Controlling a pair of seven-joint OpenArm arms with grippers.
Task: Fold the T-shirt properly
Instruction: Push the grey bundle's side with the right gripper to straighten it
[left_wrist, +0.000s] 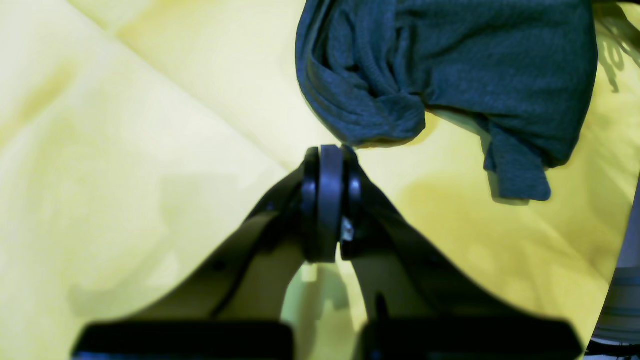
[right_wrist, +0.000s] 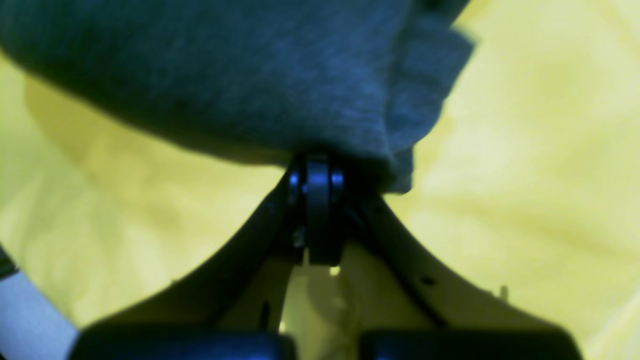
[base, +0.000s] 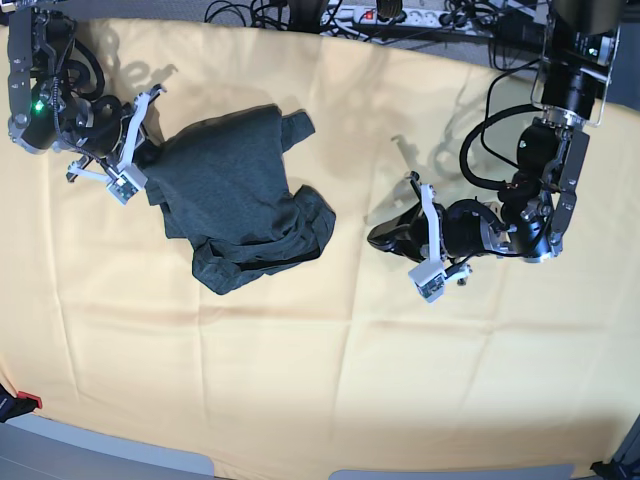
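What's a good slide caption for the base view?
Right gripper pinches crumpled T-shirt; left gripper shut, apart.

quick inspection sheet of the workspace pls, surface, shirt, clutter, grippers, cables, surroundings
Surface: pale yellow tablecloth, creased, covering the table.
Job's things: T-shirt, dark grey-green, crumpled in a heap and not folded.
Clutter: nothing seen on the cloth besides the shirt.
Grippers: right gripper shut on the shirt's edge; left gripper shut with nothing between its fingers, close beside the shirt's bunched end in its wrist view, touching or not unclear.
Cables: black cables and a power strip along the far edge; a cable loops by the left arm.
Surroundings: grey table edge at the near side.
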